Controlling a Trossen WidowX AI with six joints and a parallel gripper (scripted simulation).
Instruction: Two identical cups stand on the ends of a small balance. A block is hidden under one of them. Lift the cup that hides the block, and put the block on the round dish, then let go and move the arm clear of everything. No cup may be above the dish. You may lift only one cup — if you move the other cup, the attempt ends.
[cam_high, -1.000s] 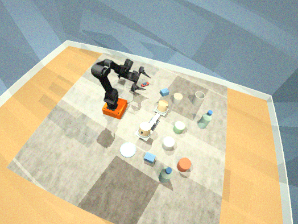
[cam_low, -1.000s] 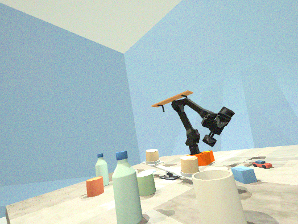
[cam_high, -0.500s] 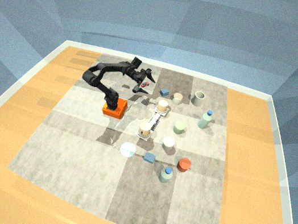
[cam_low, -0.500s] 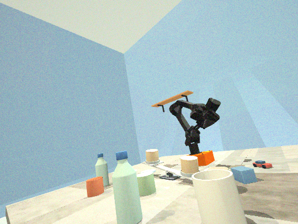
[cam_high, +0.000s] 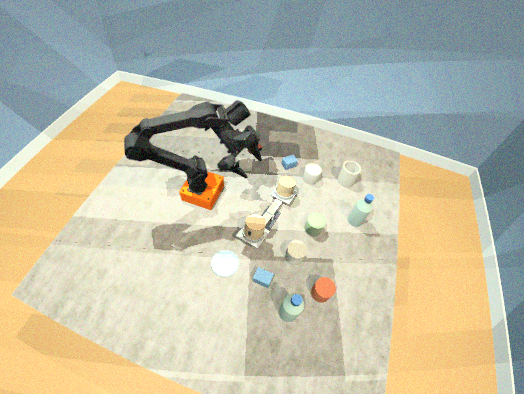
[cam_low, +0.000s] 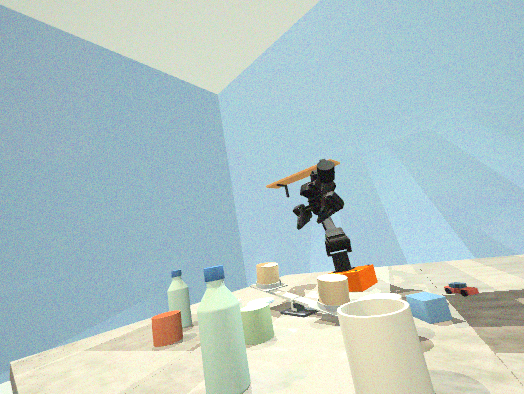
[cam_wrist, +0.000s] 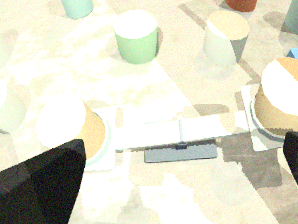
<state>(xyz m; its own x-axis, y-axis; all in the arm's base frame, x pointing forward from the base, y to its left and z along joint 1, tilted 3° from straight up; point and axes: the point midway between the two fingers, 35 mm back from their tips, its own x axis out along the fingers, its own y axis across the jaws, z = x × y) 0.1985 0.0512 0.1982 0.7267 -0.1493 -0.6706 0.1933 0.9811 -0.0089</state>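
Note:
The balance (cam_high: 273, 212) (cam_wrist: 200, 128) carries one tan cup at each end. One cup (cam_high: 286, 188) (cam_low: 333, 290) (cam_wrist: 94, 131) stands on the pan nearer the back. The other cup (cam_high: 255, 228) (cam_low: 267, 274) (cam_wrist: 270, 112) stands on the opposite pan, nearer the dish. In the exterior view the beam slopes down from this cup toward the first. No block shows under either cup. My gripper (cam_high: 253, 168) (cam_low: 310, 224) (cam_wrist: 189, 147) is open and empty, high above the table, with both cups below in the wrist view. The round dish (cam_high: 225, 264) is bare.
Beyond the balance stand a green cylinder (cam_high: 316, 224) (cam_wrist: 137, 40), a tan-topped cylinder (cam_high: 296, 251), a white cylinder (cam_high: 313, 174), a hollow cup (cam_high: 349, 175) (cam_low: 389, 350) and a bottle (cam_high: 359, 214). A blue box (cam_high: 263, 277) lies beside the dish; another blue box (cam_high: 289, 162) (cam_low: 429, 307) lies at the back.

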